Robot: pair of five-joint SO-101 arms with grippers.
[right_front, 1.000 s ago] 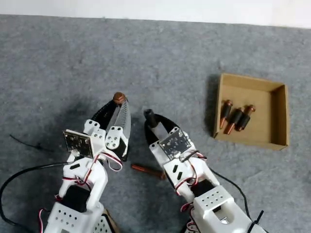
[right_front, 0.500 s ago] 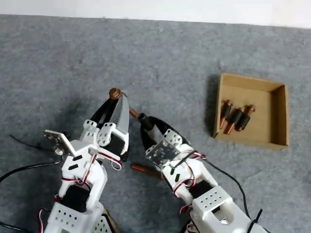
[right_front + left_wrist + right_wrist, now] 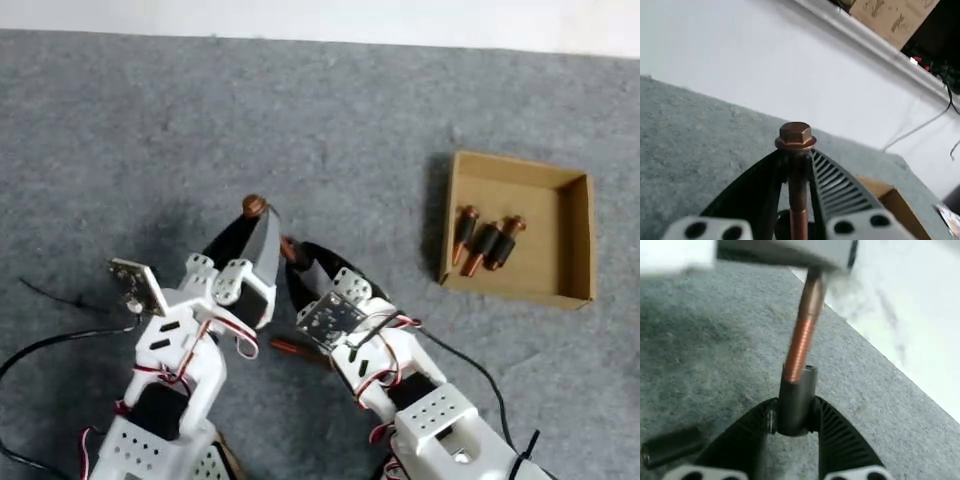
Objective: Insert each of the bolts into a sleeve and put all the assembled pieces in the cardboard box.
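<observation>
Leaning together since a second ago, the arms are meeting: left jaws are clamping the bolt [image 3: 796,175] below its head, right jaws are gripping the sleeve [image 3: 796,400], thread tip sitting at its mouth. Angled so, the bolt is likely heading for a jam. Grey felt is covering the desk [image 3: 400,120]; white wall [image 3: 400,12] is running behind.

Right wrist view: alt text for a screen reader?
The right pincer grips a black sleeve, with a copper bolt angled down to its mouth. A spare sleeve lies on the grey carpet.
</observation>
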